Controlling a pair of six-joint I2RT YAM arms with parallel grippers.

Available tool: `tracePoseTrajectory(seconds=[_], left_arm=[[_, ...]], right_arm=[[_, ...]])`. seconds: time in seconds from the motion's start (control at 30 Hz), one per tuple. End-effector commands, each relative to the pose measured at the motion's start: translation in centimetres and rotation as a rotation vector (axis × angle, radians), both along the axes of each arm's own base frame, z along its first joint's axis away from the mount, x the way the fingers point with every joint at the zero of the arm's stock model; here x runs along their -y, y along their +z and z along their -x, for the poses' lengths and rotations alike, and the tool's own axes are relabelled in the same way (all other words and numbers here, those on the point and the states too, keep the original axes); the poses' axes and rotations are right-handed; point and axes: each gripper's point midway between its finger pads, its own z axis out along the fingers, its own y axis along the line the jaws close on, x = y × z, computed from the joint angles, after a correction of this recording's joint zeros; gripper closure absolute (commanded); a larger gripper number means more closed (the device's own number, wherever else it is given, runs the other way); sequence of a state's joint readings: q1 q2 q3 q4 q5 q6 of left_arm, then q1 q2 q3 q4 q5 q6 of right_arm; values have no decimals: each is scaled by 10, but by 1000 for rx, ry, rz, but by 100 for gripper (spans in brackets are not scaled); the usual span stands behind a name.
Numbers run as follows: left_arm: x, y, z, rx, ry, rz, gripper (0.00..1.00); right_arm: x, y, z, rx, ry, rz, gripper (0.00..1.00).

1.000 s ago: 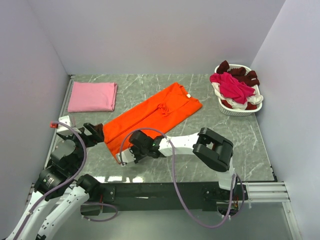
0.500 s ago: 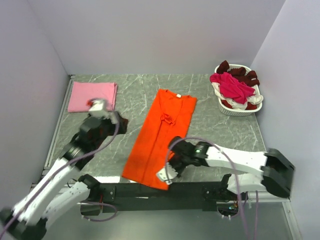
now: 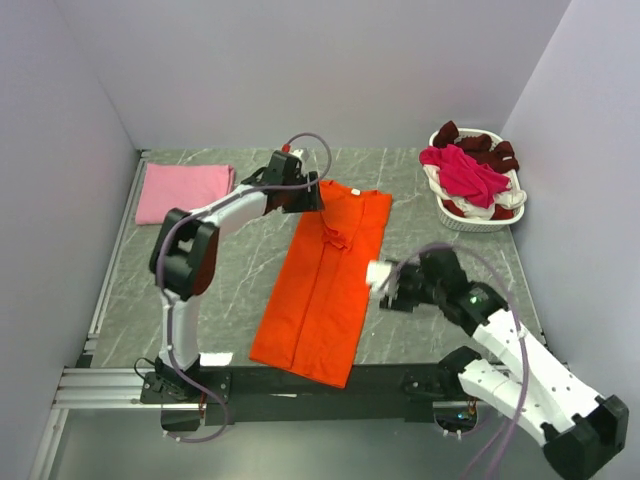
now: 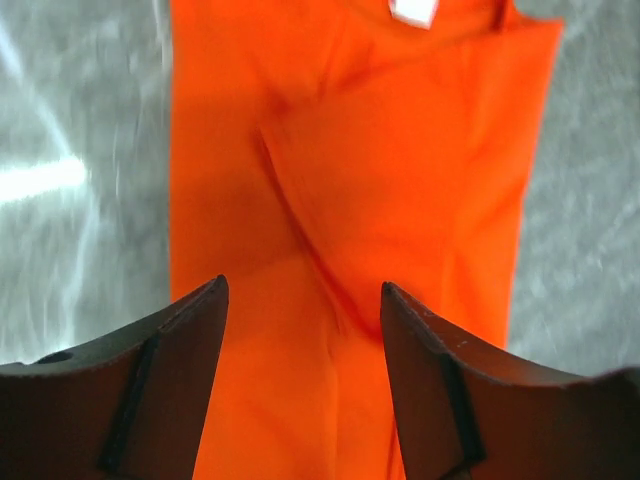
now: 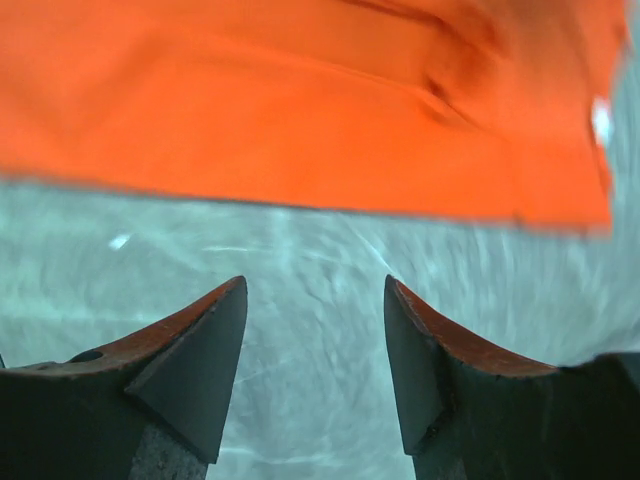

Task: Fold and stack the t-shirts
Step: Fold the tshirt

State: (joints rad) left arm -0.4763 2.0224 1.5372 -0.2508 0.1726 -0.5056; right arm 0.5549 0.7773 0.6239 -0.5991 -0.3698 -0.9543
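Jaws now apart (orange t-shirt (image 3: 325, 280) straightened)

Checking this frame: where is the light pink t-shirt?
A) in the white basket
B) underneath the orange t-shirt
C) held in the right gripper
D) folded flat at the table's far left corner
D: the pink t-shirt lies folded flat at the far left corner of the table, apart from the orange t-shirt and far from the basket.
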Motion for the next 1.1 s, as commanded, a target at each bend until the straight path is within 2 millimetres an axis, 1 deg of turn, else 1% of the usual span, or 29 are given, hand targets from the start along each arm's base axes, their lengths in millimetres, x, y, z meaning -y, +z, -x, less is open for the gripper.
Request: tracePoseTrajectory(seconds=[0.0,0.03,0.07,0.1,0.13,0.17,0.2,0.23,0.27,0.3,0.33,0.37,0.4,0.43,0.47,0.53,0.57,0.63,0.67,0.73,0.77,0.8,0.83,0.9,0.93,0.97,1.0,1.03,1.07], left_arm=[[4,10,-25,1,-41,12,34],[3,13,-35,14,-34,12,34],[-4,-2,-41,-7,-26,-6,36],[-5,-6,-44,-13,-30,-4,37],[-6,-4,-50,-7,-32,-3,38],[-10,-20,-50,-44,-34,-14,41],[-10,-24,-50,-58,-47,-6,42],[-8,-25,-53,-60,-60,-3,43],[-8,-37,-51,-82,-71,-7,46],[-7,-41,-50,-98,-80,-10,47],[-4,-40,-51,-100,-96,3,48],[-3,-49,-49,-115,-110,-1,51],[-3,-52,-48,-132,-115,-6,52],[1,-49,-50,-125,-127,5,53],[0,-57,-50,-141,-126,0,56],[2,-56,-53,-154,-125,0,61],[2,-63,-53,-170,-120,-1,66],[6,-62,-52,-181,-131,17,72],[9,-65,-49,-194,-145,32,77],[12,-65,-47,-206,-153,51,84],[11,-69,-47,-213,-146,44,93],[9,-71,-49,-215,-132,36,100],[6,-71,-51,-223,-103,36,100],[-14,-67,-69,-193,4,21,100],[-24,-72,-69,-225,82,35,100],[-43,-58,-82,-195,149,63,100],[-54,-52,-93,-164,210,82,100],[-63,-52,-94,-176,257,103,100],[-77,-45,-102,-160,290,109,100]], right_arm=[[-3,47,-36,-176,-286,-272,37],[13,64,-53,-172,-363,-317,38],[9,71,-51,-227,-351,-372,38],[12,67,-51,-297,-368,-379,39],[20,78,-59,-310,-400,-419,41],[18,76,-61,-361,-404,-433,41],[13,77,-54,-418,-372,-455,43],[11,78,-54,-430,-368,-465,44],[10,77,-54,-455,-382,-481,44],[10,77,-56,-445,-382,-487,44],[11,75,-56,-447,-391,-484,44],[13,76,-56,-436,-396,-484,44],[13,75,-57,-430,-399,-484,44],[14,72,-56,-433,-402,-484,44],[14,72,-56,-430,-406,-486,44],[14,72,-55,-440,-406,-487,44],[15,72,-56,-439,-407,-489,44],[16,71,-57,-441,-412,-489,44],[17,71,-57,-439,-414,-489,44],[18,69,-58,-445,-422,-488,44],[19,68,-59,-448,-429,-488,44],[20,67,-60,-454,-435,-488,44],[21,65,-62,-460,-446,-488,44],[23,57,-66,-497,-481,-487,44],[24,56,-68,-503,-493,-486,44],[24,52,-70,-526,-506,-484,44],[25,51,-73,-522,-518,-485,44],[26,48,-74,-529,-526,-483,44],[26,45,-76,-541,-541,-483,44]])
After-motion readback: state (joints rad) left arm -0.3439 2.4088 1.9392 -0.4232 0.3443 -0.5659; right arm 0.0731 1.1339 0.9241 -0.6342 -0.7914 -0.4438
